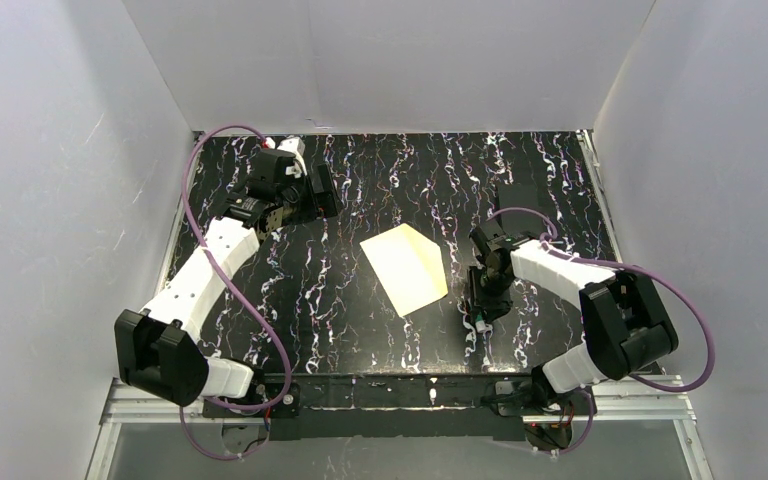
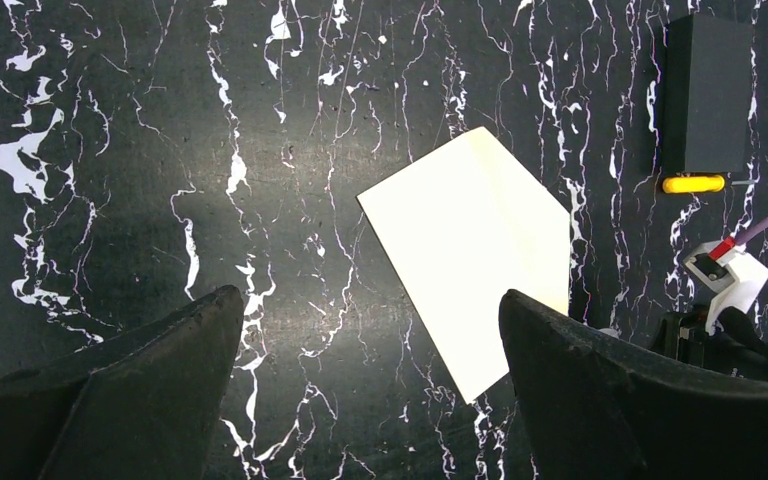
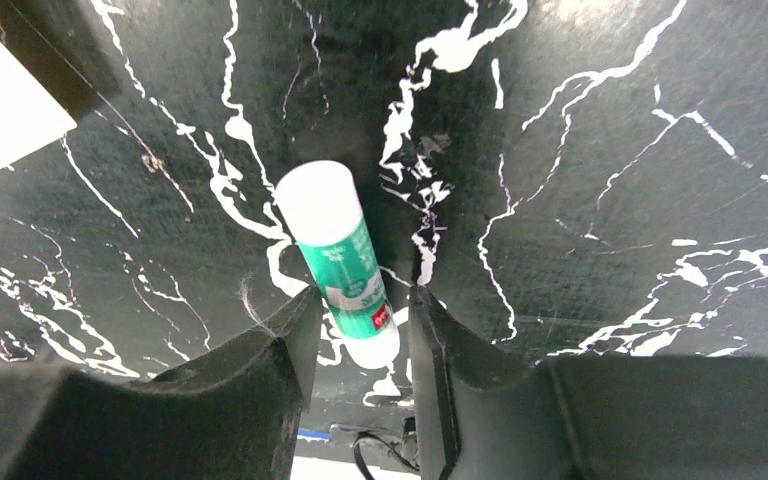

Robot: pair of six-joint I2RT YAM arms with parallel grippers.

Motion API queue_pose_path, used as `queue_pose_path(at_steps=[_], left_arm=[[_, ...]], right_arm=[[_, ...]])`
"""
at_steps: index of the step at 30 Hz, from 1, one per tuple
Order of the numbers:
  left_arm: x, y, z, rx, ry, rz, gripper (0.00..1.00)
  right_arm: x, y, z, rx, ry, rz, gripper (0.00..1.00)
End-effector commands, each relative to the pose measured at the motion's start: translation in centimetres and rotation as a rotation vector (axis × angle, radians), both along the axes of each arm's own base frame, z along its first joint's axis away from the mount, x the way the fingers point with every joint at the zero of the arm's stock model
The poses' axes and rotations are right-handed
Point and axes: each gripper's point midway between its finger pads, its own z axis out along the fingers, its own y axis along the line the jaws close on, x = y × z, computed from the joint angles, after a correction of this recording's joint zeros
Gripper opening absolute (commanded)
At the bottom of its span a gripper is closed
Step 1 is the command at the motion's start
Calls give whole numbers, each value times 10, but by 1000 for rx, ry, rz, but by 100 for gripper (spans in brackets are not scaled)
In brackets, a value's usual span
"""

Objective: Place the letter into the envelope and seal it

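Observation:
The cream envelope (image 1: 407, 268) lies flat mid-table, its flap side toward the right; it also shows in the left wrist view (image 2: 470, 250). The letter is hidden; no separate sheet shows. A green-and-white glue stick (image 3: 340, 255) lies on the table just right of the envelope, a small white shape in the top view (image 1: 480, 324). My right gripper (image 3: 365, 315) is down over it, one finger on each side of its lower end, a narrow gap still on the right. My left gripper (image 2: 370, 300) hovers wide open and empty, just left of centre in the top view (image 1: 305, 195).
A black box (image 2: 705, 95) with a yellow tab (image 2: 693, 183) sits at the back right, also seen from above (image 1: 520, 195). White walls close in the black marbled table (image 1: 360, 330) on three sides. The right arm's wrist (image 2: 730, 275) shows beside the envelope.

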Motion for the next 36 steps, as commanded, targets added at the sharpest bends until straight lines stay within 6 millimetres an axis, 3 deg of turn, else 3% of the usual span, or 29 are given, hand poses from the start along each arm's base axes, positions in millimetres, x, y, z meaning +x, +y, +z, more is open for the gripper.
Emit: queue_pose_path(at_steps=[1, 6, 9, 12, 15, 17, 22, 25, 28, 31, 36], left_arm=[[0, 6, 10, 8, -30, 16, 98], [2, 9, 16, 11, -49, 24, 98], [2, 9, 18, 6, -51, 22, 98], [2, 6, 21, -15, -51, 16, 98], [-1, -6, 27, -66, -44, -33, 98], [-6, -25, 37, -143, -42, -124, 98], [-29, -79, 71, -403, -5, -388, 98], [-46, -101, 90, -529, 33, -511, 98], [-58, -111, 98, -565, 60, -571, 98], [-66, -111, 94, -566, 82, -578, 97], [-72, -109, 84, -566, 126, -561, 89]], right_arm=[[6, -2, -3, -19, -34, 0, 44], [2, -2, -12, -25, -22, 12, 40], [4, 0, -10, -19, -35, 19, 30], [19, 3, 2, -8, -107, 32, 17], [38, 23, 27, 97, -203, 80, 12], [51, 45, 52, 219, -284, 138, 11], [71, 119, 140, 595, -551, 371, 9], [76, 151, 179, 702, -649, 464, 8], [76, 179, 202, 746, -697, 563, 8], [78, 200, 214, 750, -741, 639, 8], [84, 218, 226, 752, -772, 694, 8]])
